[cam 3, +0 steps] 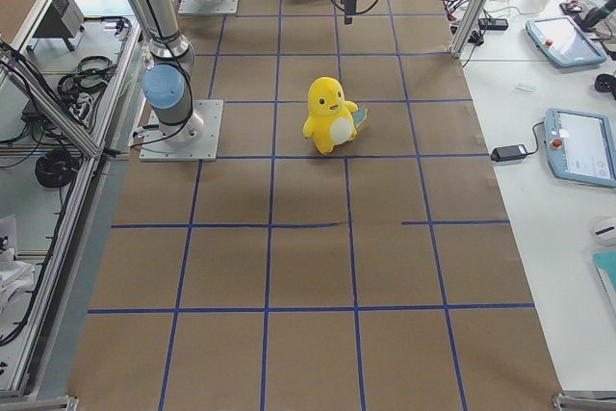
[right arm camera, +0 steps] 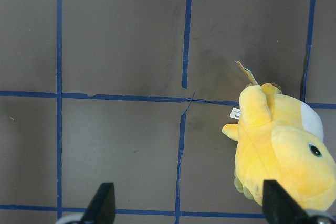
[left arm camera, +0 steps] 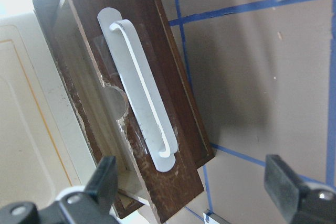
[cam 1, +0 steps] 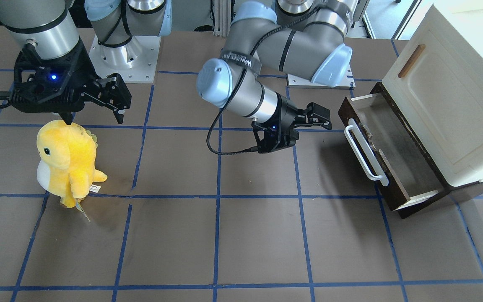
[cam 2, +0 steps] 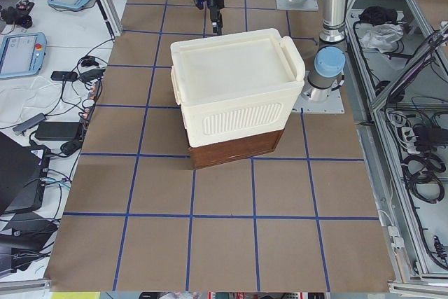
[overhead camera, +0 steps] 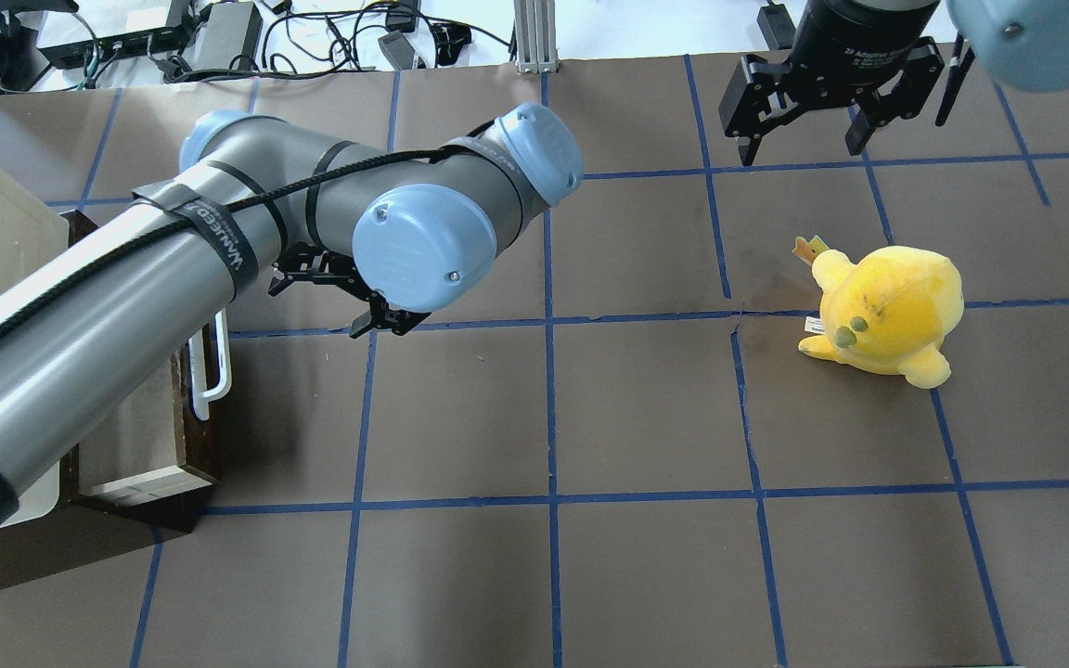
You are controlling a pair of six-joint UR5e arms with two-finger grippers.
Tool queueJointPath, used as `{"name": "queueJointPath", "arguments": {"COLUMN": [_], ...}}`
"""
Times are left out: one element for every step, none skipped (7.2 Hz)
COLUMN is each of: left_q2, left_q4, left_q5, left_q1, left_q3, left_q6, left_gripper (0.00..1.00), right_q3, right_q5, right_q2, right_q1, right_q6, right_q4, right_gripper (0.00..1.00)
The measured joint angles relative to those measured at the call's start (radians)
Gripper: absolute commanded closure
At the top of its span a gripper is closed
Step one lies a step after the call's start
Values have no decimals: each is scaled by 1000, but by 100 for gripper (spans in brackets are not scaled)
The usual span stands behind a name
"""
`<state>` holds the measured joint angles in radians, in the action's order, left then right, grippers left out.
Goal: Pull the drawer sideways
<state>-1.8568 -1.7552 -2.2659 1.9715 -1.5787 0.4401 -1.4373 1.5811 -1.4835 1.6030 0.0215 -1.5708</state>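
The drawer (cam 1: 396, 147) stands partly pulled out of the cream cabinet (cam 1: 447, 96). It has a dark brown front (cam 1: 392, 184), a long white bar handle (cam 1: 365, 153) and a pale wood inside. My left gripper (cam 1: 321, 117) is open and empty, a short way from the handle and pointing at it. In the left wrist view the handle (left arm camera: 139, 93) lies ahead of the open fingers (left arm camera: 105, 182). In the overhead view the left gripper (overhead camera: 316, 311) is right of the handle (overhead camera: 219, 362). My right gripper (cam 1: 94, 119) is open and empty, far from the drawer.
A yellow plush toy (cam 1: 65, 159) stands on the table just below my right gripper (overhead camera: 799, 148), also in the right wrist view (right arm camera: 283, 150). The cabinet door with a small brown handle (cam 1: 411, 61) sits above the drawer. Brown table with blue tape grid (cam 1: 258, 235).
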Motion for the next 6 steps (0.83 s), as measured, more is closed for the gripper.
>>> {"name": "queueJointPath", "arguments": {"left_q2": [65,125,176,220,256,283], "left_q4": [4,17,36,51,59,61], "left_q5": [118,254,390,512,606,669], "left_q1": [-13,-47,-100,-175,-252,-314], "left_q3": [27,39,43,45,42,38], "left_q6": [-61,-100,-122,-156,-221,-292], "left_gripper": [0,0,0,0,0,0], "right_q3": [0,0,0,0,0,0], "right_q5": [-1,-1,0,0,0,0], "right_q2": [0,0,0,0,0,0], "right_q1": [0,0,0,0,0,0], "right_q6": [0,0,0,0,0,0], "right_q4": [0,0,0,0,0,0], "right_gripper": [0,0,0,0,0,0]}}
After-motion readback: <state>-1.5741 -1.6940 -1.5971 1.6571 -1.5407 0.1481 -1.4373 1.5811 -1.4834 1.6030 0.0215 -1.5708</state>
